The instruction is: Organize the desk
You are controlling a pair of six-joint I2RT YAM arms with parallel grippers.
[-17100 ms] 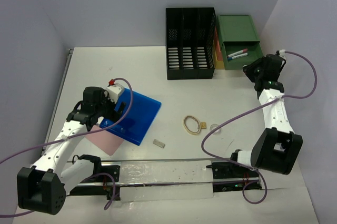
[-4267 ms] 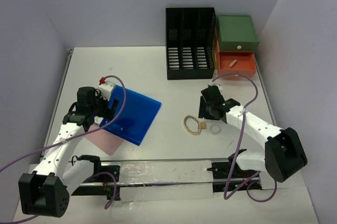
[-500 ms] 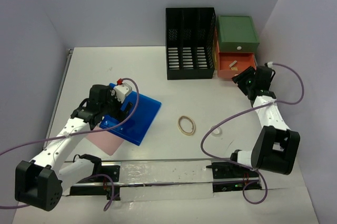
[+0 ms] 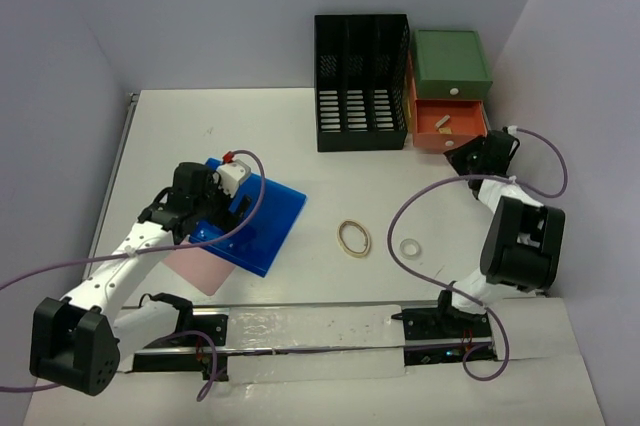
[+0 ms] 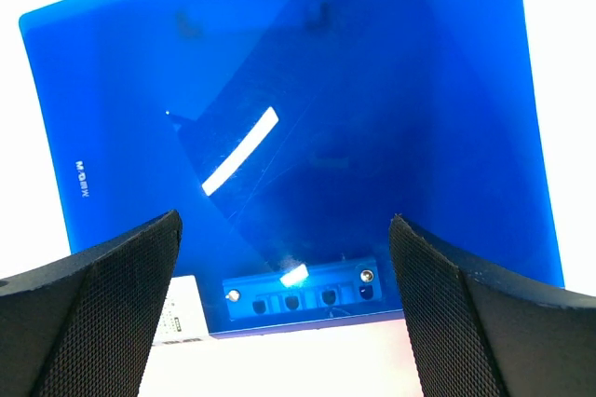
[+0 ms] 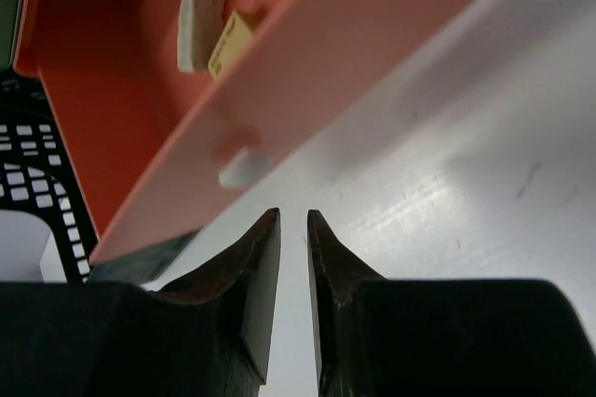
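Observation:
The white desk [image 4: 420, 196] holds a blue clip folder [image 4: 262, 218] lying on a pink sheet [image 4: 195, 262] at the left. My left gripper [image 4: 222, 208] is open above the folder's near edge. In the left wrist view [image 5: 284, 220] its fingers stand wide on either side of the folder's clip strip [image 5: 298, 293], holding nothing. My right gripper [image 4: 466, 158] hovers low just in front of the open orange drawer [image 4: 448, 126]. In the right wrist view [image 6: 293, 215] its jaws are almost together and empty, pointing near the drawer's white knob [image 6: 244, 168].
A black slotted file rack [image 4: 362, 81] stands at the back, with a green drawer [image 4: 452, 61] topping the drawer unit beside it. The orange drawer holds small items [image 6: 200, 6]. A rubber band [image 4: 354, 238] and a small white ring [image 4: 410, 246] lie mid-desk.

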